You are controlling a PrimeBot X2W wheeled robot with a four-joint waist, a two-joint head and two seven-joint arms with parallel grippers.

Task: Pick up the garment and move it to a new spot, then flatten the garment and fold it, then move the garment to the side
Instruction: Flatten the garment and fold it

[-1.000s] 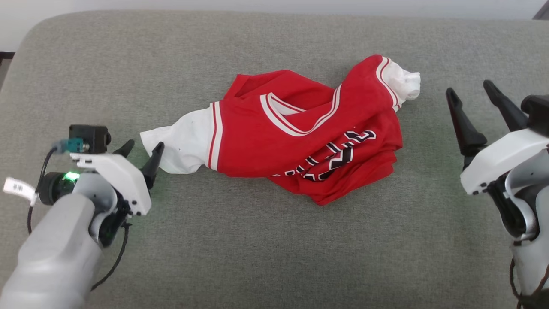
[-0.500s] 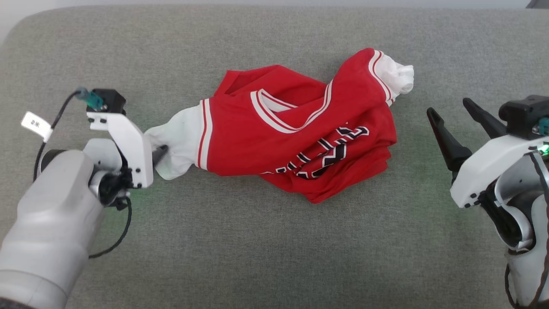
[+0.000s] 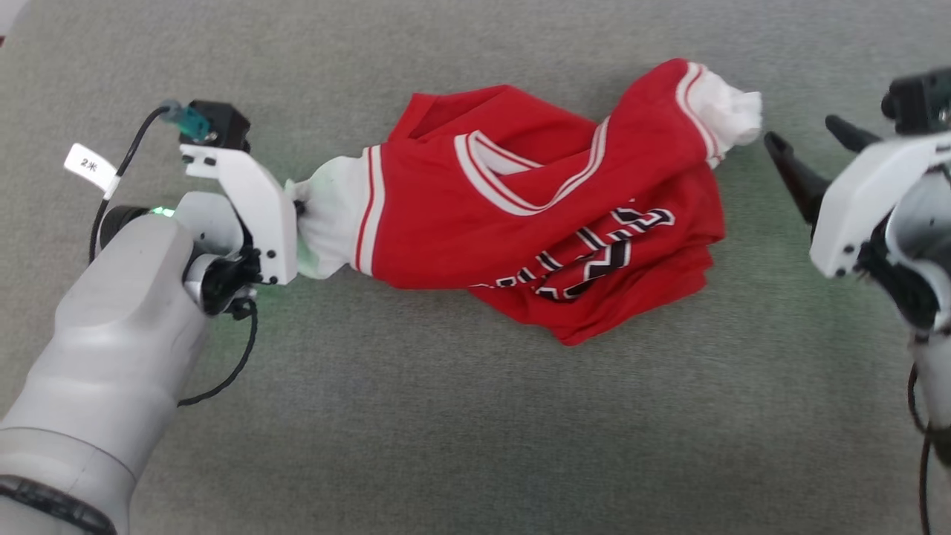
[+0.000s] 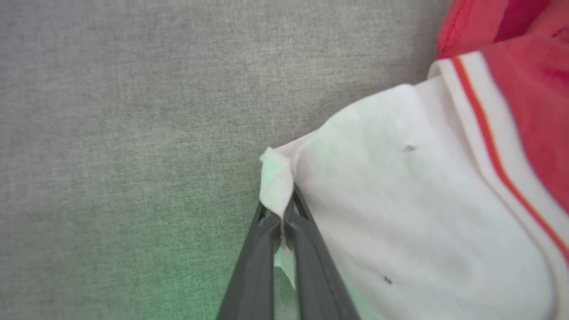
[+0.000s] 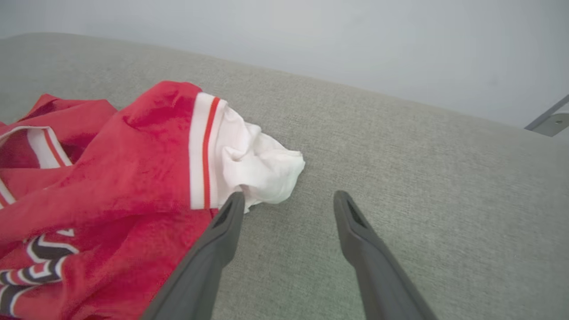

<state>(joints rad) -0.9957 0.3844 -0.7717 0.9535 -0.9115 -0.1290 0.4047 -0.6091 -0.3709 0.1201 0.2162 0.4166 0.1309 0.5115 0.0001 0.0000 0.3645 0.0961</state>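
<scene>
While a sleeve (image 4: pixel 400 200) of the garment (image 3: pixel 550 223) is being pinched by the left hand (image 4: pixel 284 211), the right hand (image 5: pixel 289 202) is being held wide; lifting, flattening and folding are being left undone.

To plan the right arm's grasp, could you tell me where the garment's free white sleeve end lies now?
In the head view that sleeve end lies at the upper right of the garment on the cushion, just left of the open right gripper.
</scene>
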